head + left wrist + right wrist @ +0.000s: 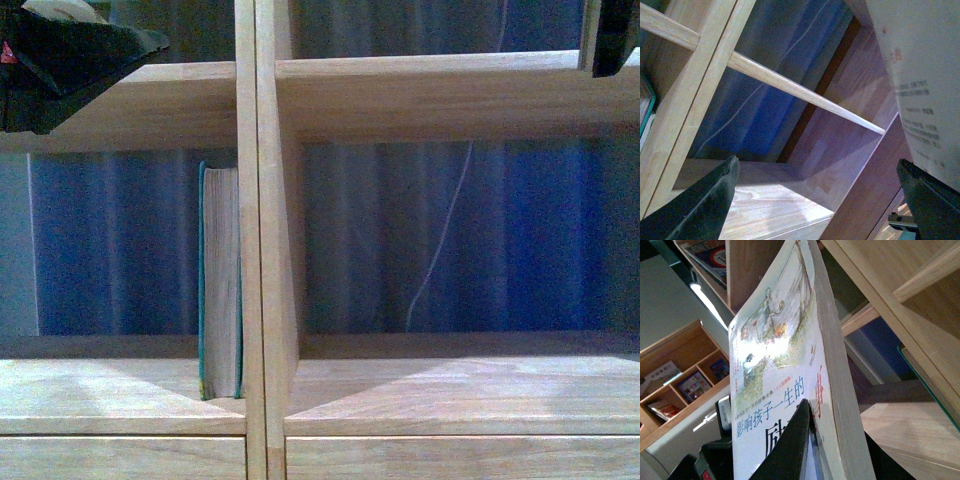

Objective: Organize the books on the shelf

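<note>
In the front view the shelf (400, 95) fills the frame, its central divider (262, 240) running upright just off centre toward 9 o'clock. The teal book (220, 280) stands upright in the lower compartment at 8 o'clock, cream page edges facing the camera. Its cover presses against the divider and its foot rests on the shelf board. The compartment at 4 o'clock holds no book, and a blue curtain (500, 240) with a thin white cord (440, 240) shows through the open back. 2 drawer fronts (120, 458) line the 6 o'clock edge.

The left gripper (817, 167) appears as a dark mass at 10 o'clock in the front view. Its wrist camera shows the 2 jaws spread wide with only the shelf board between them. One fingertip (920, 195) sits just under the back cover of the white paperback (920, 75); whether they touch I cannot tell. A darker brown cabinet side (860, 195) stands beside the shelf.

The right gripper (812, 435) has its jaws clamped on the white paperback. 1 dark finger (790, 450) lies across the front cover, beside the blue and red Chinese characters. The paperback is held on edge in the air in front of the shelf, apart from the teal book, whose edge shows nearby. A separate bookcase (685, 365) with other books stands well behind.
</note>
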Tool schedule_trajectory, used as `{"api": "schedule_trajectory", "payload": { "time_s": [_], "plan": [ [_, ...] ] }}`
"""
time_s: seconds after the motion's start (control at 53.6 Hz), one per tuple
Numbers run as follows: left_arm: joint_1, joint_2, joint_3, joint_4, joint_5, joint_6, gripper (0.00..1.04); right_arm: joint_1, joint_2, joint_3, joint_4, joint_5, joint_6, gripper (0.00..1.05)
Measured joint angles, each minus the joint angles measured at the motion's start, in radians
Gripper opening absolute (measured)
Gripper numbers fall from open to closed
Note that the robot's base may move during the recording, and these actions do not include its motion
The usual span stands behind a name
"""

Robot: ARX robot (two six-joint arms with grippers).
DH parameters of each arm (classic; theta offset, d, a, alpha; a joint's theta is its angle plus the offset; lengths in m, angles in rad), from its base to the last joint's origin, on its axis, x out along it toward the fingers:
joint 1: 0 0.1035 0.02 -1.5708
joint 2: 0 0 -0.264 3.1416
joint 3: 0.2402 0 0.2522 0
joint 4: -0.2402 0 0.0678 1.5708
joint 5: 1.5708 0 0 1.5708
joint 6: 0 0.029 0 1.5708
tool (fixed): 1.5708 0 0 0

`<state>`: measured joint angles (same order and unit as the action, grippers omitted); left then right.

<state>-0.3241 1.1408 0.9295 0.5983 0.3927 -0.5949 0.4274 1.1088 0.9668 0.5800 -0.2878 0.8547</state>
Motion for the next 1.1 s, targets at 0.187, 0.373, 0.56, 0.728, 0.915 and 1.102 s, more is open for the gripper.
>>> {"api": "schedule_trajectory", "payload": {
  "time_s": [0.187,0.373,0.56,0.728,0.915,1.102],
  "plan": [
    [-0.013,-0.020,-0.018,-0.003,-0.006,0.005,0.97,0.002,0.056,0.042,-0.029,0.029,0.008,0.15],
    [-0.017,-0.020,-0.018,0.011,-0.034,0.014,0.97,0.037,0.053,0.039,-0.029,0.057,-0.005,0.15],
    [-0.033,-0.019,-0.018,0.020,-0.053,0.027,0.97,0.071,0.046,0.021,-0.035,0.088,-0.040,0.15],
    [-0.042,-0.017,-0.018,0.002,-0.066,0.039,0.97,0.071,0.056,0.022,-0.079,0.132,-0.088,0.15],
    [-0.049,-0.016,-0.017,-0.023,-0.062,0.063,0.97,-0.039,0.126,0.061,-0.109,0.161,-0.089,0.15],
    [-0.068,-0.027,-0.015,-0.023,-0.037,0.070,0.97,-0.134,0.185,0.069,-0.124,0.133,-0.103,0.15]
  ]
}}
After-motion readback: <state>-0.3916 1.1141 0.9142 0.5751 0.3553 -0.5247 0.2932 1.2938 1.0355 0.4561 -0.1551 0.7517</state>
